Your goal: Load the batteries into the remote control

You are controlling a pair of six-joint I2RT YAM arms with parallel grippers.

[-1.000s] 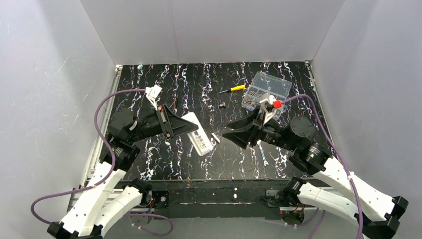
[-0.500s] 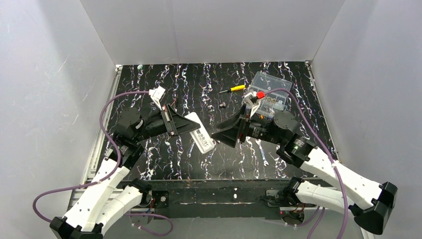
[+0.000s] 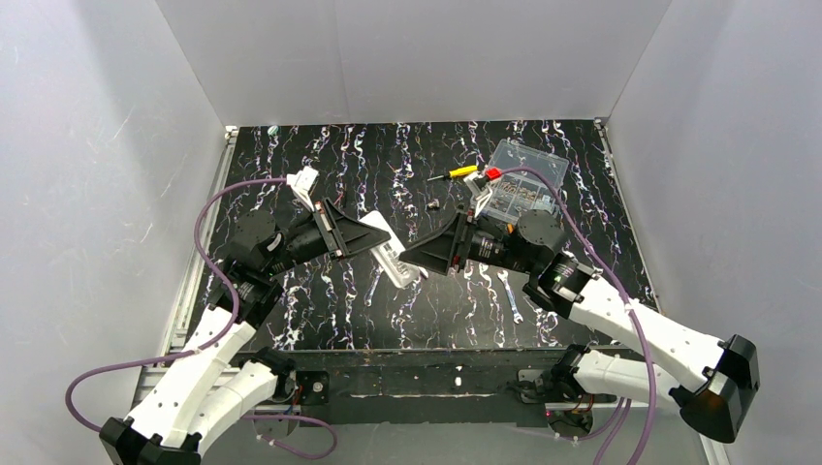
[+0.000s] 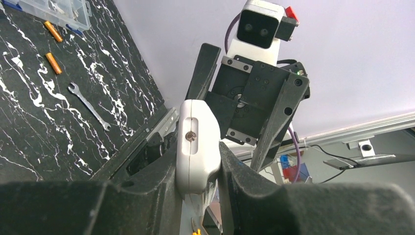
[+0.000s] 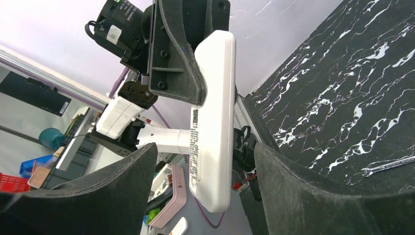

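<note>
Black, white-veined tabletop (image 3: 320, 310), boxed by white walls (image 3: 417, 58). Above it the left gripper (image 3: 371, 236) clamps the slim white rectangular remote control (image 3: 397, 263); the right gripper (image 3: 411, 258) faces its free end, jaws wide apart. Two small orange cylindrical batteries (image 4: 54, 63) lie on the tabletop near a clear plastic box (image 4: 58, 10).

Smooth plastic remote control (image 5: 215, 122), metal wrench (image 4: 89, 106)
</note>
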